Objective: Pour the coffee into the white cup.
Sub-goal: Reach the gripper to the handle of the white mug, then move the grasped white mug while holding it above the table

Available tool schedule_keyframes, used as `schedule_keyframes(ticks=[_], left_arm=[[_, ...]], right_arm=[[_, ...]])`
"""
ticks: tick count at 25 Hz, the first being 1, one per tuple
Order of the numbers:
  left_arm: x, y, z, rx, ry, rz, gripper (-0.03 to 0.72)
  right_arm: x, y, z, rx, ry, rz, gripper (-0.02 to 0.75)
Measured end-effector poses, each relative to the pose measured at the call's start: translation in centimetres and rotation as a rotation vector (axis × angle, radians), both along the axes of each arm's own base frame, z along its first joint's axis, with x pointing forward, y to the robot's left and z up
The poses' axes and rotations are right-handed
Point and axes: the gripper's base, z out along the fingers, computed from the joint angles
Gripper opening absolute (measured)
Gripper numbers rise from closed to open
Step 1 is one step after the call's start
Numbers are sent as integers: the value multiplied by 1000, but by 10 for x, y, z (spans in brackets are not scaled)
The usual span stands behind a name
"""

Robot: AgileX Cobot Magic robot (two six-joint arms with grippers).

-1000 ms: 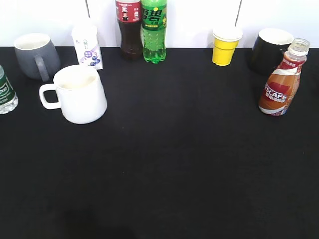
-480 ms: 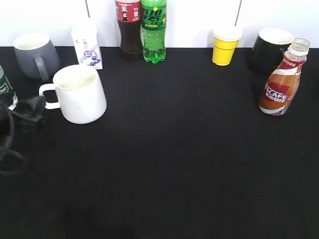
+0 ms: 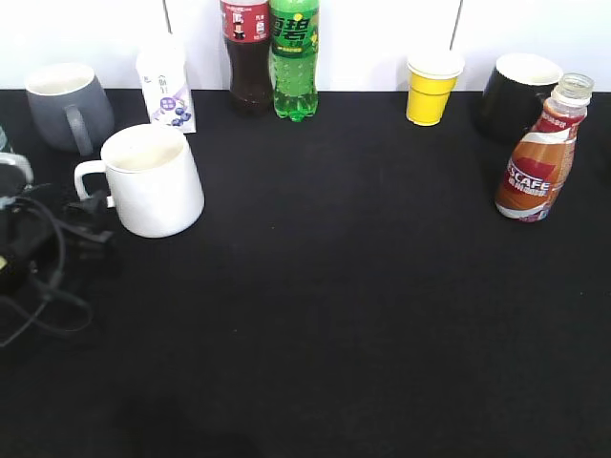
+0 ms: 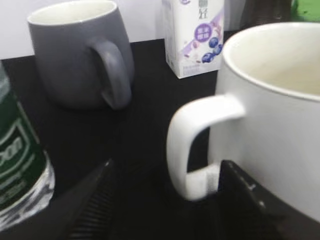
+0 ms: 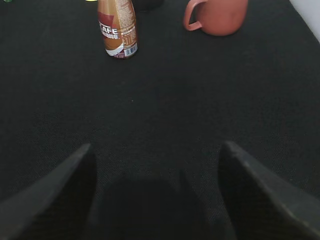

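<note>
A black cloth-like table top point(image 3: 315, 315) fills the scene, ending at a white wall point(image 3: 86, 38) behind. Taking the white cup point(image 3: 153, 181) as the landmark: at the far left edge, left of the cup, the left gripper point(image 3: 91, 229) reaches in low with cables trailing, its fingers spread wide, one on either side of the cup's loop handle without touching it in the left wrist view. A green-labelled water bottle point(image 4: 17, 165) stands further left. Behind and left of the cup sits a grey mug point(image 3: 65, 105); just behind the cup is a small white carton point(image 3: 167, 91). Further right along the wall stand a cola bottle point(image 3: 246, 57) and a green soda bottle point(image 3: 294, 59), touching. Well right of the cup are a yellow cup point(image 3: 431, 88) and a black mug point(image 3: 516, 95). The coffee point(image 3: 539, 157) stands upright, uncapped, far right, opposite the cup. The right gripper point(image 5: 155, 195) hovers over bare table, fingers spread; a terracotta mug point(image 5: 217, 15) lies beyond.
</note>
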Motion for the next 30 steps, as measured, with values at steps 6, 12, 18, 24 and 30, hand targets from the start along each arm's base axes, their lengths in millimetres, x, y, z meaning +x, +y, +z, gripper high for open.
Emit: schedule_keyframes(ticks=[6,12,18,24,30], left_arm=[[20,-4,-2,-15,-25,27,485],[48,-5,-7,-12,-56,16,412],[55,-14,-6,-16,-75,-66,76],[44,-35,52,-44,-224,-331,65],[27,-57,66,-112,-244,-586,63]], right_arm=[[0,0,0,0,0,0,574],[0,0,0,0,0,0,574],[0,0,0,0,0,0,574],[0,0,0,0,0,0,574],[0,0,0,0,0,0,574]])
